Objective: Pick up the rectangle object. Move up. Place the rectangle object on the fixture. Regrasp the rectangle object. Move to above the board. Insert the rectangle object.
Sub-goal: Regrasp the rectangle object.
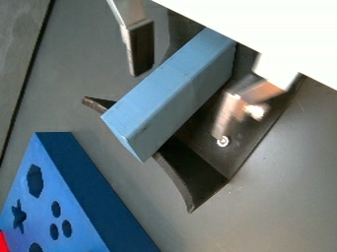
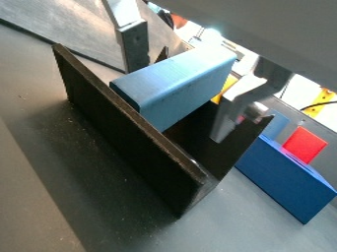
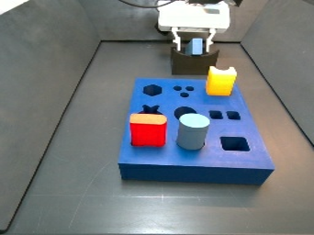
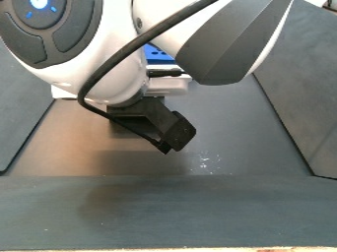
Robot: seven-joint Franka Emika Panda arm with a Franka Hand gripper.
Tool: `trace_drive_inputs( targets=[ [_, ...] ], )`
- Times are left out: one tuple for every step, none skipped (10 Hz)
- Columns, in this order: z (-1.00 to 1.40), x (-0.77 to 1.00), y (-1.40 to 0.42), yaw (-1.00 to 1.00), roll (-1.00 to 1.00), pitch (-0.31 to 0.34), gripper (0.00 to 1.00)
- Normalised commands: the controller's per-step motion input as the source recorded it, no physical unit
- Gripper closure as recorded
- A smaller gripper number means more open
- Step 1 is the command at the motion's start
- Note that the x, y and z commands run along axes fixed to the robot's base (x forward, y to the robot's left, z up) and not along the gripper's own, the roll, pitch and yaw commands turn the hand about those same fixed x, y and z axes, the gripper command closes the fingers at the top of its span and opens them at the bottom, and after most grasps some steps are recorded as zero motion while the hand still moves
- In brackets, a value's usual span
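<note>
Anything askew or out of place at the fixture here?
Nothing stands out. The bar sits in the fixture beneath the end effector; cube, cylinder and yellow block stand upright on the board.

We are seeing the long matte light blue-grey rectangular bar point(image 1: 168, 94) lying tilted in the notch of the dark brown-black fixture point(image 1: 211, 162), between the gripper's point(image 3: 194, 42) silver fingers point(image 2: 134, 42). The large flat royal-blue board point(image 3: 245, 162) with cut-out holes is lying just beside the fixture.
</note>
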Motion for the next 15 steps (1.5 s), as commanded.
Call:
trace_drive_inputs(
  targets=[
    [1.0,0.0,0.0,0.01,0.02,0.061,0.0],
    [1.0,-0.01,0.0,0.01,0.03,0.063,0.0],
    [1.0,-0.02,0.01,0.01,0.05,0.078,0.0],
    [1.0,-0.03,0.0,0.0,0.09,0.086,0.0],
    [1.0,-0.04,-0.01,0.0,0.1,0.087,0.0],
    [0.97,-0.05,-0.01,-0.01,0.1,0.098,0.0],
    [0.8,-0.05,0.0,-0.02,0.1,0.104,0.0],
    [0.58,-0.04,-0.01,-0.03,0.11,0.106,0.0],
    [0.41,-0.04,0.0,-0.03,0.1,0.095,0.0],
    [0.19,-0.04,0.0,-0.03,0.09,0.079,0.0],
    [0.77,-0.09,-1.0,0.02,1.0,0.063,0.0],
    [0.73,-0.08,-1.0,0.02,1.0,0.061,0.0],
    [0.73,-0.1,-1.0,0.02,1.0,0.055,0.0],
    [0.61,-0.14,-0.96,0.02,1.0,0.043,0.0],
    [0.41,-0.13,-0.81,0.02,1.0,0.038,0.0]
  ],
)
